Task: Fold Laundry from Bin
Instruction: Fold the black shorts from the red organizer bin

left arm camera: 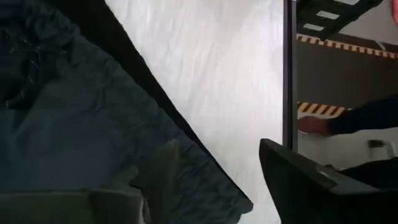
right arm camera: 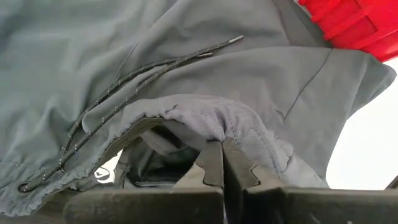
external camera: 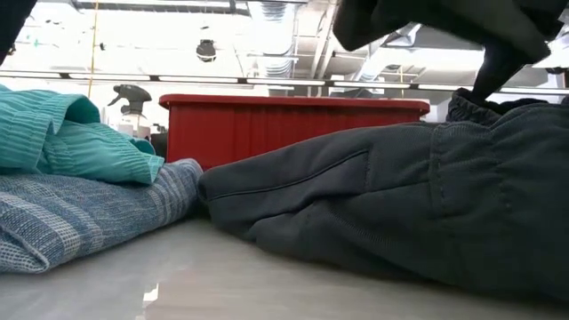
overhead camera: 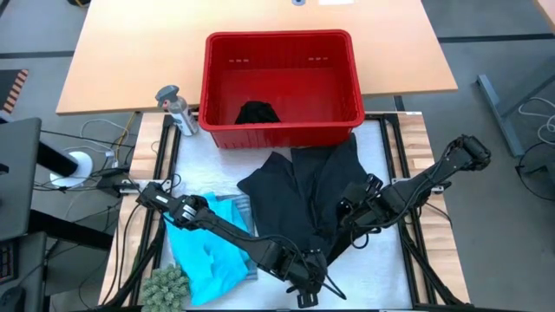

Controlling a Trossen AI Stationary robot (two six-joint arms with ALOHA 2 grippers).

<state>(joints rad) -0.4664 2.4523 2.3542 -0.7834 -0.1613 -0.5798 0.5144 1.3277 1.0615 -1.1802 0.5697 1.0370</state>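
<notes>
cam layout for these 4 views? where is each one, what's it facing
High: overhead, straight down on red bin, black pants, both arms.
Low: table height, level across pants to the bin.
Left wrist: over pants hem, left pincer open.
Right wrist: right pincer pinching waistband.
All four show the pants.

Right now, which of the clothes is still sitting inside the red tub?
Only the small black garment, bunched against the red bin's near wall. The large black garment, the turquoise one and the striped one lie out on the table.

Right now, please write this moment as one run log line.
right gripper: shut on black shorts waistband | left gripper: at shorts' near edge | bin: one black garment
</notes>
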